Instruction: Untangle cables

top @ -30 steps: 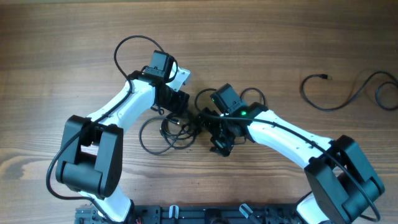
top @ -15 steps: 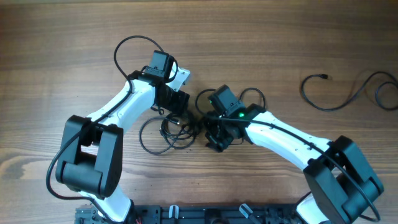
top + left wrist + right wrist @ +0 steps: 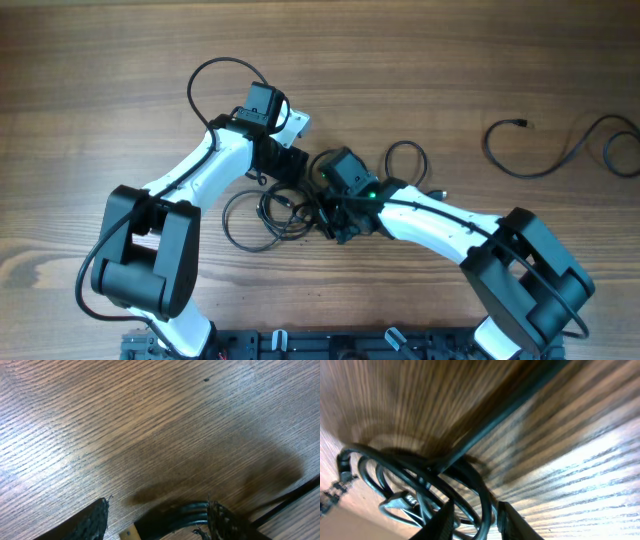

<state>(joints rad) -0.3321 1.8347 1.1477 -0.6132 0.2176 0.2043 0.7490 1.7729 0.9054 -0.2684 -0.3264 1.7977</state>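
The cables [image 3: 268, 214] lie as a tangle of thin black loops at the middle of the wooden table, between my two grippers. My left gripper [image 3: 286, 168] sits at the tangle's upper edge. In the left wrist view it [image 3: 159, 505] is open, with a few cable strands [image 3: 187, 512] lying against the right finger [image 3: 225, 522]. My right gripper [image 3: 334, 220] is at the tangle's right side. In the right wrist view its fingers [image 3: 478, 508] have closed in on a cable loop [image 3: 482, 502], with more loops [image 3: 415, 477] spreading left.
A separate black cable [image 3: 548, 162] with a small plug [image 3: 522, 123] lies at the far right edge. The left arm's own wire arcs above it [image 3: 215, 68]. A black rail [image 3: 350, 345] runs along the table's near edge.
My right arm has slid left into the tangle and its fingers have closed from wide open to narrow around a strand. The left arm has barely moved.
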